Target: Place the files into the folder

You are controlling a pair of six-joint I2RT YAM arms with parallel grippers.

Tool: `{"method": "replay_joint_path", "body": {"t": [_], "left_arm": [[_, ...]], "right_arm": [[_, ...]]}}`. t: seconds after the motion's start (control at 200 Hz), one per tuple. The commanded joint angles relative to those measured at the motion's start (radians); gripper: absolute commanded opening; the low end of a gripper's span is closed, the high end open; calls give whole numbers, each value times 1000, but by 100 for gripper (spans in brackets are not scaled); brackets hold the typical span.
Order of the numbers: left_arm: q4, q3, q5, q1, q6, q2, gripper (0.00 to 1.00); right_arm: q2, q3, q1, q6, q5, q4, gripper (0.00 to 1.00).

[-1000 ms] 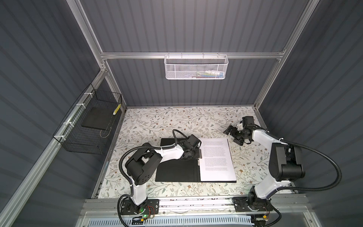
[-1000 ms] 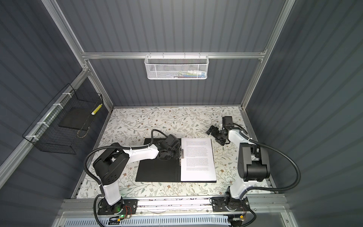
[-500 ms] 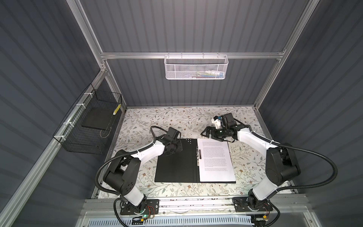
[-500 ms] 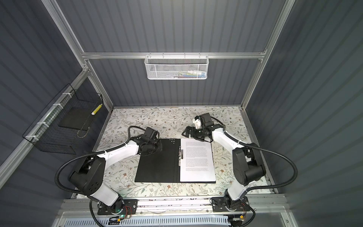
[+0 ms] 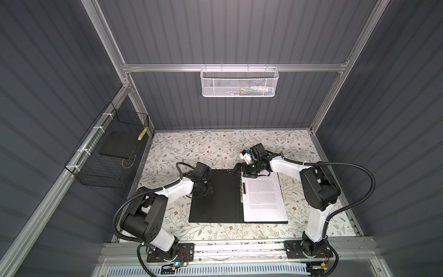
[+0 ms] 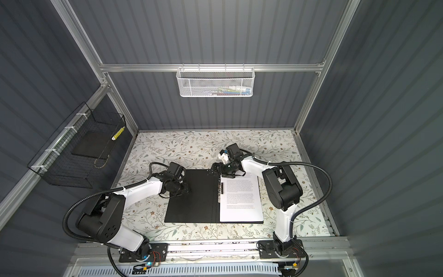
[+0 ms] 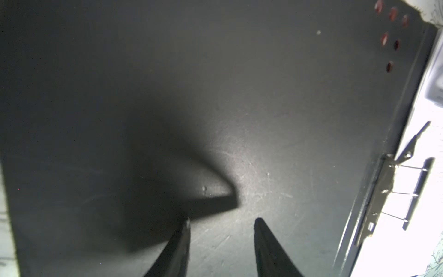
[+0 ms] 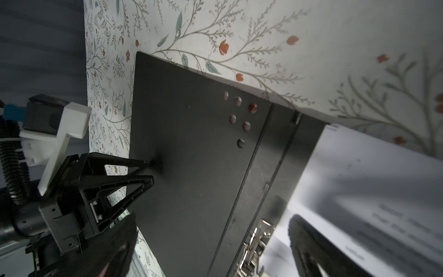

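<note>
Left wrist view shows the left hand (image 7: 221,227) with its two fingers partly apart and nothing between them. The tips are right down at the black inside of the folder (image 7: 239,96), and one tip seems to touch it. In both top views the folder lies open and flat on the table (image 5: 191,148). The files (image 5: 262,196) lie on its right half, beside the metal clip (image 5: 242,189). The right hand (image 5: 242,171) is spread wide over the far end of the folder, near the top edge of the files, and it holds nothing. I think the sheets are loose, so a bump from that wide hand could push or bend them, or knock the clip. If the left hand drags on the thin cover, the whole folder could slide and the files could slip out.
</note>
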Motion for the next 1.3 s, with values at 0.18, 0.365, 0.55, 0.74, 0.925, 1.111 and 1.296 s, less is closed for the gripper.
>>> {"method": "replay_joint_path", "body": {"t": [0.18, 0.365, 0.55, 0.74, 0.925, 1.111, 1.296], "left_arm": [[-45, -88, -39, 7, 8, 5, 47], [-37, -103, -38, 7, 3, 0, 47], [-34, -96, -40, 7, -1, 1, 47], [-33, -91, -46, 7, -6, 18, 47], [-43, -80, -44, 7, -7, -8, 48], [-74, -51, -23, 9, 3, -52, 53], [-124, -8, 4, 15, 24, -117, 58]], "right_arm": [[44, 23, 23, 16, -40, 31, 99], [57, 19, 29, 28, -88, 57, 99], [37, 2, 32, 37, -113, 71, 98], [-61, -39, 45, 32, -111, 51, 98], [-173, -137, 71, 63, -103, 48, 98], [-263, -249, 107, 110, -110, 67, 99], [-375, -310, 142, 148, -8, 30, 98]]}}
